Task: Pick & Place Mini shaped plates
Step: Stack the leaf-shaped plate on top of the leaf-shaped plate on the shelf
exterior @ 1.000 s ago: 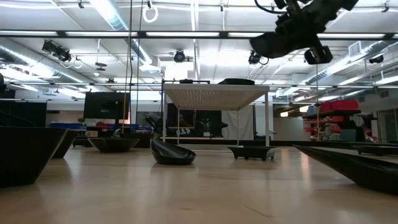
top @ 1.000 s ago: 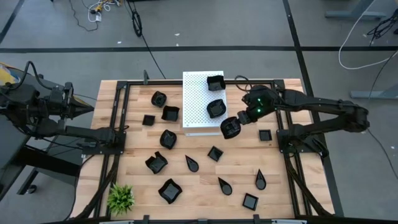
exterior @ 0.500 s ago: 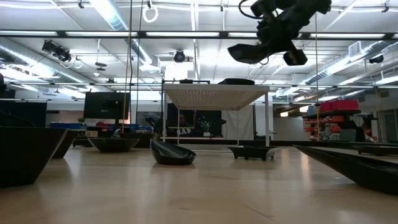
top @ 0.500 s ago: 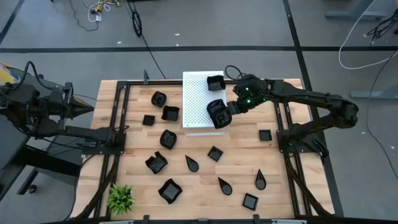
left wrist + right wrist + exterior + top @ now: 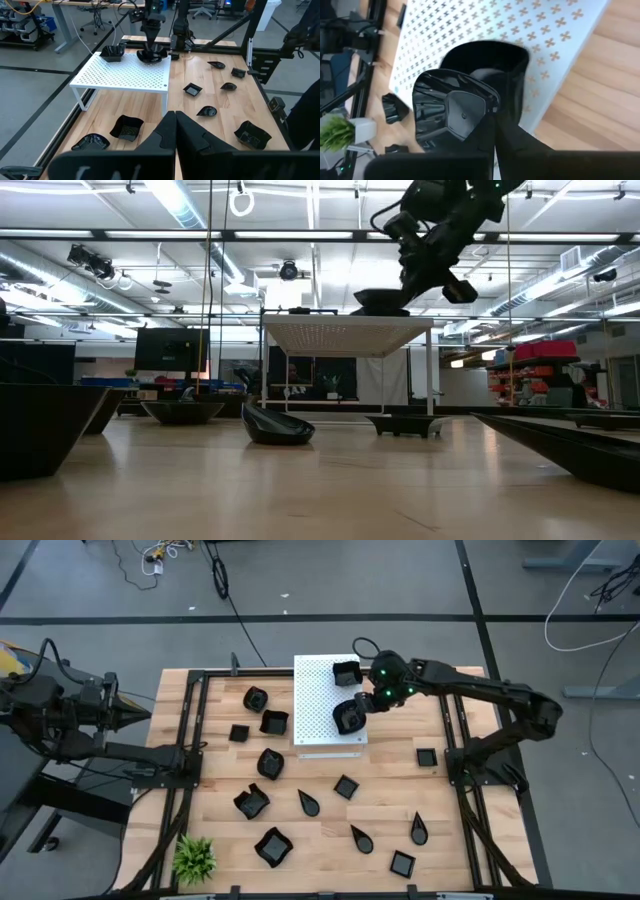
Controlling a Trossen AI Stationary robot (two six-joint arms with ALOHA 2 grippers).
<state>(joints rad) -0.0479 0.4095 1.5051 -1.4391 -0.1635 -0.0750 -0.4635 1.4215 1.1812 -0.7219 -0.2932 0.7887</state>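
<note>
My right gripper [image 5: 362,706] is shut on a glossy black polygonal mini plate [image 5: 455,112] and holds it over the white perforated board [image 5: 315,700]. Right beneath it a second black plate [image 5: 495,62] rests on the board. A square plate [image 5: 346,672] sits on the board's far right corner. Several more black plates lie on the wooden table, such as a teardrop plate [image 5: 309,804] and a square plate [image 5: 426,756]. My left gripper [image 5: 140,715] waits shut beyond the table's left edge. My right gripper pinches the plate's rim [image 5: 487,102] on the side toward the table's right, between its two fingers. The fingers slant down from the right and far side. The plate tilts a little above the plate on the board; I cannot tell whether the two touch.
The board stands on thin legs [image 5: 430,375] above the table. A small green plant [image 5: 194,858] sits at the near left corner. Black frame rails [image 5: 190,730] run along the table's left and right sides.
My right gripper has carried the plate toward the table's left and far edges, from off the board's near right corner to over the board, and has sunk a little. The gripper stays shut on the plate.
</note>
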